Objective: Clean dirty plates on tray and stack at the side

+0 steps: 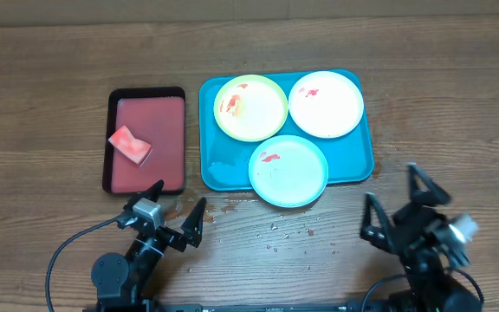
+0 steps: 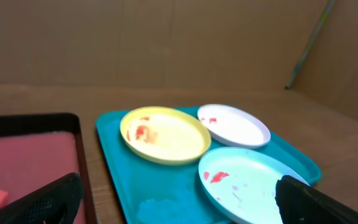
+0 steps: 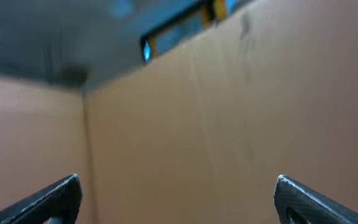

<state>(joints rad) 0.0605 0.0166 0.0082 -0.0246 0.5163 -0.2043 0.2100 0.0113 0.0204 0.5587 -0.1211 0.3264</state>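
Three dirty plates with red smears lie on the turquoise tray (image 1: 219,169): a yellow-green plate (image 1: 250,107) at its back left, a white plate (image 1: 326,104) at its back right, and a mint-blue plate (image 1: 288,171) overhanging its front rim. The left wrist view shows the tray (image 2: 123,180) with the yellow-green plate (image 2: 165,134), white plate (image 2: 233,124) and mint-blue plate (image 2: 247,183). My left gripper (image 1: 177,208) stands open near the table's front, short of the tray. My right gripper (image 1: 394,192) is open at the front right, holding nothing; its wrist view shows brown walls and the dark room beyond.
A smaller black-rimmed red tray (image 1: 145,169) lies left of the turquoise tray, with a pink sponge (image 1: 130,144) on it. Small wet spots (image 1: 275,227) dot the wood in front of the tray. A wet patch (image 2: 160,208) sits on the turquoise tray's near part.
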